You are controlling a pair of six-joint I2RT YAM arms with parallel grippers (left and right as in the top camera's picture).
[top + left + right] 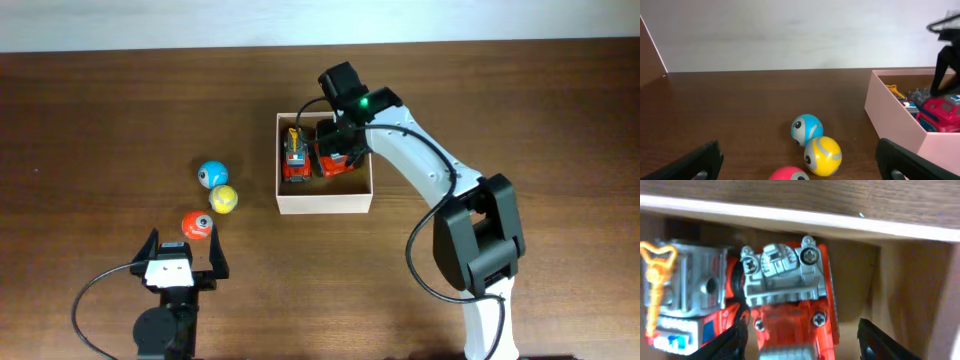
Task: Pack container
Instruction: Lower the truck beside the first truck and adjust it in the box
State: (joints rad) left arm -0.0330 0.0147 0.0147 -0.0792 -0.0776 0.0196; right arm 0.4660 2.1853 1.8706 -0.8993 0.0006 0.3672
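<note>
The container (325, 203) stands at the table's middle; its pale wall also shows in the left wrist view (900, 120). Two red-and-grey toy trucks lie inside it, one at the left (294, 157) and one at the right (336, 157). My right gripper (345, 135) hangs open inside the container over the right truck (787, 300), fingers (802, 340) wide on either side of it, not gripping. The left truck (685, 295) lies beside it. My left gripper (185, 262) is open and empty at the front left, just short of a red ball (196, 226).
A blue ball (211, 174) and a yellow ball (223, 199) lie left of the container, above the red ball. In the left wrist view the blue ball (806, 129), yellow ball (822, 155) and red ball (789, 174) sit between my fingers' lines.
</note>
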